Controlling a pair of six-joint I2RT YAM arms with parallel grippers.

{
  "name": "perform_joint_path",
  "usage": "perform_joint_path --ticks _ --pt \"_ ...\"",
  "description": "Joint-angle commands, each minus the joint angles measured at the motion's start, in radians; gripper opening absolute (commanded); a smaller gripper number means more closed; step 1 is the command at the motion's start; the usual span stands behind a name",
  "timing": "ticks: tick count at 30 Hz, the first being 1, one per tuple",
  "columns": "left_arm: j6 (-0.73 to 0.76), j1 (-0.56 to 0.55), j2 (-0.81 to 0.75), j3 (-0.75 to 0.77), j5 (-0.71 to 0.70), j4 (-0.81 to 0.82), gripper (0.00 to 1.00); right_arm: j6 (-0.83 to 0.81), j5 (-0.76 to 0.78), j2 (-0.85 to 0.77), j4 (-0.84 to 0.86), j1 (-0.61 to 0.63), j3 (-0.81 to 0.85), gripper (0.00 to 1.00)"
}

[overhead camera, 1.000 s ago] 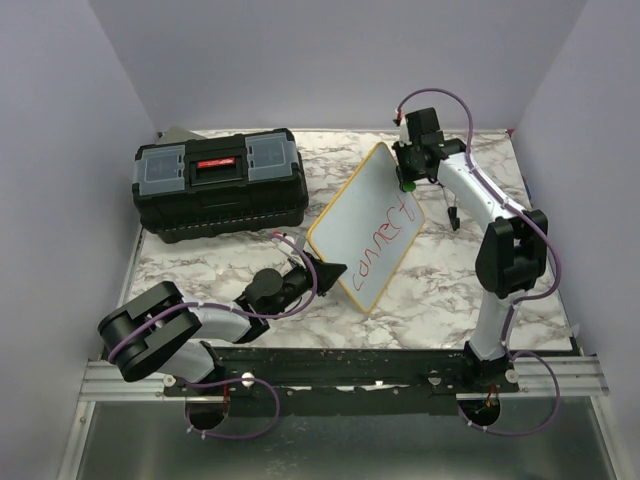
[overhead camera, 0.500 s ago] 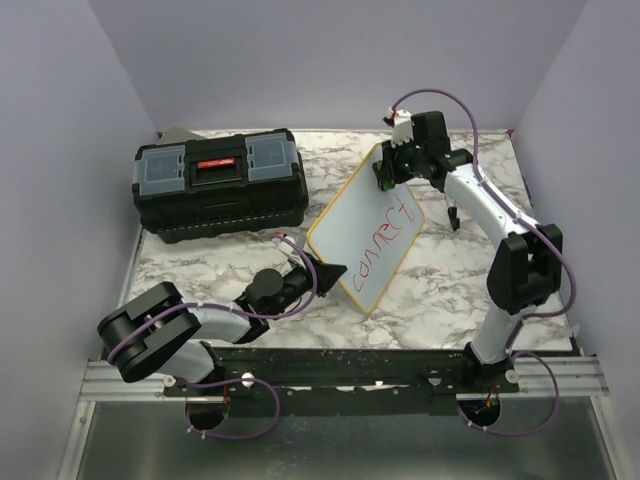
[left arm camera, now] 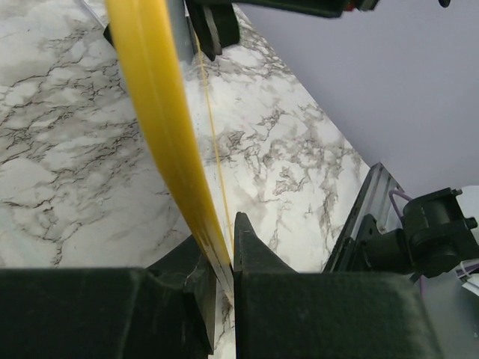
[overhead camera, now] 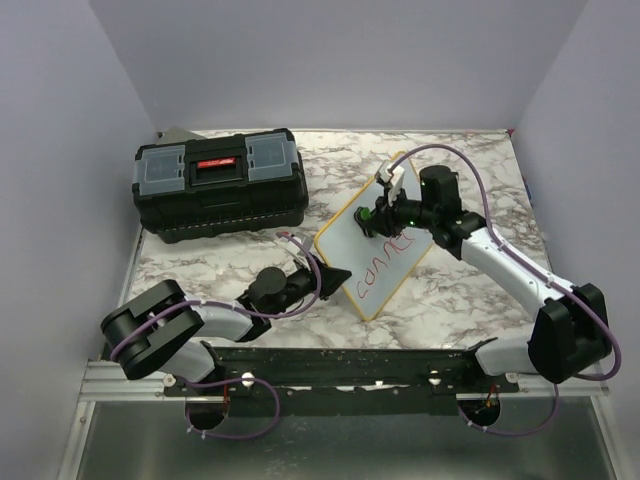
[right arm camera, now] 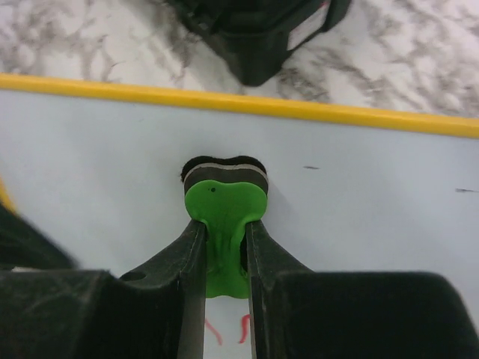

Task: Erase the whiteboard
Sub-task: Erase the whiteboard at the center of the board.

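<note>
left tool is clamping the whiteboard's yellow frame; right tool is squeezing a green eraser against it, hiding part of the red writing, "conn…".

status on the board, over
Left gripper shut on whiteboard frame. Right gripper shut on green eraser, against board. Red writing unwiped. Toolbox stands apart.

The right end effector swings in from the board's far corner over its face. Its green eraser now presses on the white near the top edge. The arm rises slightly, elbow bent.
</note>
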Motion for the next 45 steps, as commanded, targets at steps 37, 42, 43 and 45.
perform_joint_path --ticks 37,42,43,45 --pt "0.043 -0.026 -0.066 0.073 0.189 0.029 0.0 0.029 0.178 0.052 0.216 -0.261 -0.055 0.01" --pt "0.048 -0.026 -0.07 0.074 0.191 0.026 0.0 -0.035 0.138 0.072 0.209 -0.296 -0.076 0.01" --pt "0.048 -0.026 -0.07 0.075 0.191 0.025 0.0 -0.052 0.089 0.064 0.199 -0.296 -0.088 0.01" --pt "0.048 -0.026 -0.067 0.08 0.194 0.027 0.0 -0.07 -0.025 0.035 0.17 -0.294 -0.11 0.01"
